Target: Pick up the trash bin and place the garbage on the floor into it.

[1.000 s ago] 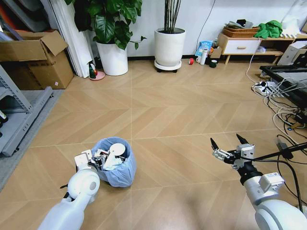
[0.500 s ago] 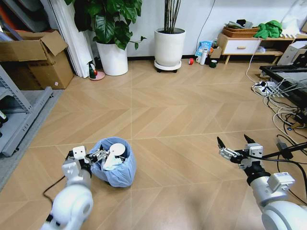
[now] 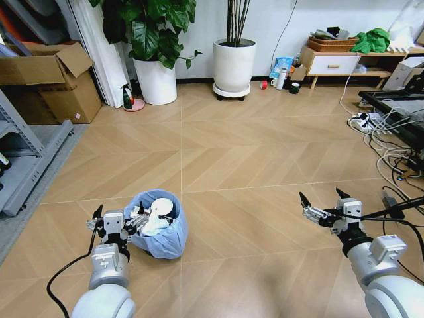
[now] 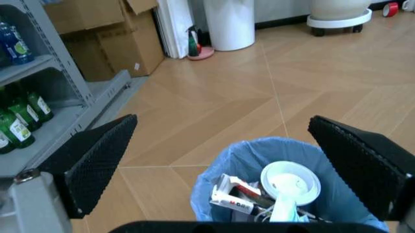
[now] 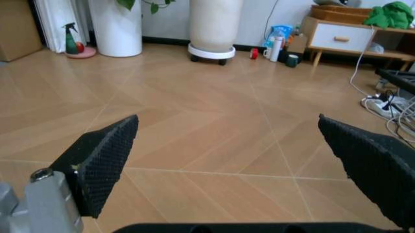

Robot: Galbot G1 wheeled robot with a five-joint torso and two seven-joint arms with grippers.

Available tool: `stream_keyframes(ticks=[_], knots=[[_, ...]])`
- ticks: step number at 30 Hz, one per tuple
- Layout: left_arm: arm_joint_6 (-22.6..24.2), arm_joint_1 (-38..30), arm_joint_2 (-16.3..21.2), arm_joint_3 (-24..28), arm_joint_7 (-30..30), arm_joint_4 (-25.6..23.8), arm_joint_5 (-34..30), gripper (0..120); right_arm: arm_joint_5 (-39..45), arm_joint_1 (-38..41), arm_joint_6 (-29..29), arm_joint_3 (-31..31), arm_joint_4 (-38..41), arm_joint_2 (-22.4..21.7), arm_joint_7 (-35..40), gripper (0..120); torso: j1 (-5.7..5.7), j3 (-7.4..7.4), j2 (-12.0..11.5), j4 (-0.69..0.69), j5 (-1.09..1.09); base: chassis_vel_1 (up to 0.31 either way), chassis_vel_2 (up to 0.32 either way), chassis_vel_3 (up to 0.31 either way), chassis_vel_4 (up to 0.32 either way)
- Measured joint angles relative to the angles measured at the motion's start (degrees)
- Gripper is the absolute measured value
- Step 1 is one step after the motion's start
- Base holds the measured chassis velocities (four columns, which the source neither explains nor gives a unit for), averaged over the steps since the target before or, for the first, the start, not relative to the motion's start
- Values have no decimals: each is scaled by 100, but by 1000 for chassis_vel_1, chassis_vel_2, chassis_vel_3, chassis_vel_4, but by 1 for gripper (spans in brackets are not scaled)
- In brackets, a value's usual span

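**Two hands open, the bin already full**

Two hands hung spread wide above the floor (image 3: 238,152), and neither gripped anything. The left hand (image 3: 118,218) sat just beside the trash bin (image 3: 159,232), on the robot's left, its fingers parted. A second earlier that hand had been reaching over the rim, right at the litter; half a second earlier it was at the bin's edge; now it had drawn back a little to the side, fingers clear of the bag. In the left wrist view the bin (image 4: 285,189) lay between the two dark finger pads (image 4: 97,160), below and ahead of them, standing upright on the tiles.

The garbage (image 3: 158,215) lay inside the bin: a white round disc, a pale wad and a printed wrapper (image 4: 236,199) with red on it. No loose litter was visible on the open tiles in front of the robot.

The right hand (image 3: 324,205) hovered well apart from the bin, over bare tiles on the robot's right, fingers splayed. It had shifted slightly outward and nearer the robot over the last second and carried nothing.

Judging from this, the drop into the bin looked finished and the left hand was backing away. With the floor ahead bare, the task seemed at or near its end, though tiles outside these views could not be checked.
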Motion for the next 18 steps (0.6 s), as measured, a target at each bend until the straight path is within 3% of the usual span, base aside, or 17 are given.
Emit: stream_keyframes(ticks=[18], knots=[[37,154,-37,66,-32,-77,2,100,-65,18,14,-40,28,84,-11,100,0,0,0,0,0,-53,-64,63,60]])
